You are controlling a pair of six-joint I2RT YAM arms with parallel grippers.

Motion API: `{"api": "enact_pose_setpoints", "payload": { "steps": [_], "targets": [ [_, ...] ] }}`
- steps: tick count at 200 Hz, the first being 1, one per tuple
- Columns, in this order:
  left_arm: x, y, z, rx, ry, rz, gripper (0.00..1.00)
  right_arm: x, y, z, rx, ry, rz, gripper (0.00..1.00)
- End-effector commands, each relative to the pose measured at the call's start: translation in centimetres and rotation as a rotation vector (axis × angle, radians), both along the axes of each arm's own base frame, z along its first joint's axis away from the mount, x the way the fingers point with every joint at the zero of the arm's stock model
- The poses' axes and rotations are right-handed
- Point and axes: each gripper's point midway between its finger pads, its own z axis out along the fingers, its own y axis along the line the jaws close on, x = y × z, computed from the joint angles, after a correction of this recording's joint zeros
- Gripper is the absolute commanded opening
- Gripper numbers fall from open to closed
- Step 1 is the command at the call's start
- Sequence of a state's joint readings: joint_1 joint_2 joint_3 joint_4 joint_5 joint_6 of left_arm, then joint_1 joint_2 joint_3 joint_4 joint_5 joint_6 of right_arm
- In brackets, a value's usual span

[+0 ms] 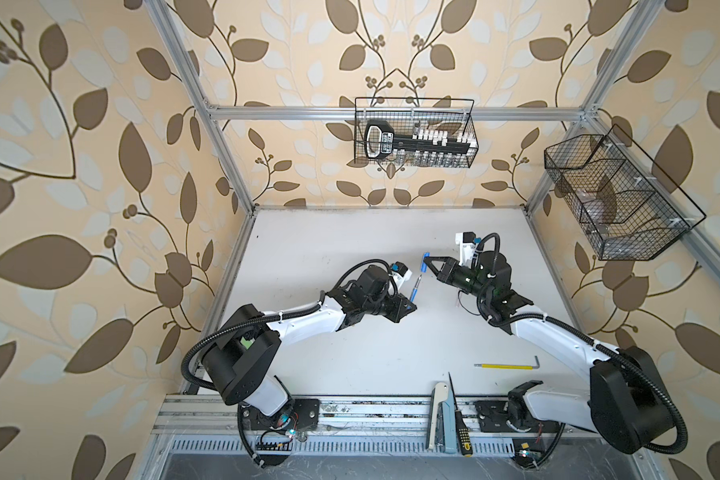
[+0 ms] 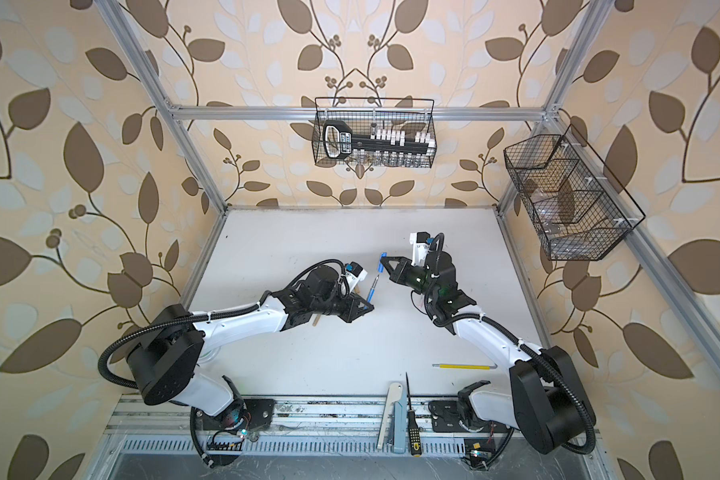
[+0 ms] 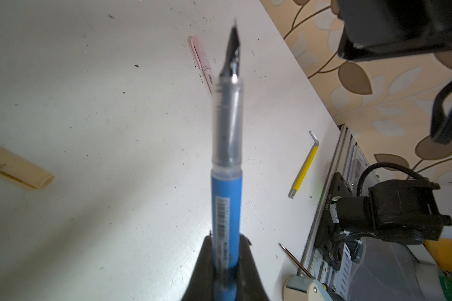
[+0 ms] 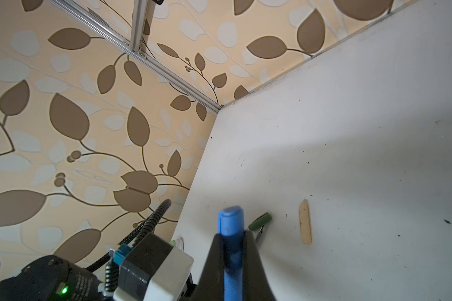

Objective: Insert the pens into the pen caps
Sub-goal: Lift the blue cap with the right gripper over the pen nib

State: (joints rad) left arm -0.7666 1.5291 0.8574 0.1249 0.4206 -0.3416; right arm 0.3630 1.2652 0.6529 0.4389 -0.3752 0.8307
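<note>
On the left, my left gripper [image 1: 409, 306] is clamped tight on the lower barrel of the blue pen [image 3: 226, 203]. It is raised off the table [image 1: 350, 353], with its dark tip pointing away to the far side and leaning slightly right. The tan cap [image 3: 24, 173] lies on the table near this arm.

Just beyond the tip, around the middle of the scene, the blue cap [image 4: 231, 224] sits pinched in my right gripper [image 1: 428, 262]. That gripper is fully closed on it, with the rounded closed end poking out past the fingers. In both top views the tip sits just short of the cap's near end and a touch to its left. It looks apart, not yet entered.

As I see it, alignment is the main risk. The pen leans while the cap runs straighter, so pushing now could catch the tip on the rim or slide it past outside. Either grip could also give way under a push: the pen might slip back through the fingers, or the cap might swivel or pop free and drop.

Further right, a pale pink pen [image 3: 201, 56] lies on the table under the right arm; I cannot tell whether it is capped. A small green piece [image 4: 261, 221] lies over by the tan cap, and the yellow rod [image 1: 504, 366] lies nearer me, well clear.
</note>
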Motion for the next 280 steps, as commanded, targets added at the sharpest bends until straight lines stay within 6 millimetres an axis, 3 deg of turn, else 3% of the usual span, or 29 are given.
{"api": "enact_pose_setpoints", "payload": {
  "steps": [1, 108, 139, 280],
  "targets": [
    [0.1, -0.9, 3.8, -0.074, -0.085, -0.035, 0.00, -0.6, 0.4, 0.5, 0.030, -0.011, 0.016, 0.08],
    [0.4, -1.5, 4.7, -0.110, -0.089, -0.036, 0.00, -2.0, 0.7, -0.9, 0.055, 0.010, 0.017, 0.08],
    [0.4, -1.5, 4.8, -0.109, -0.090, -0.038, 0.00, -2.0, -0.1, -1.1, 0.059, 0.008, -0.019, 0.08],
    [-0.1, -1.3, 4.8, -0.105, -0.085, -0.050, 0.00, -0.2, -0.7, 2.7, 0.067, -0.083, -0.040, 0.07]
  ]
}}
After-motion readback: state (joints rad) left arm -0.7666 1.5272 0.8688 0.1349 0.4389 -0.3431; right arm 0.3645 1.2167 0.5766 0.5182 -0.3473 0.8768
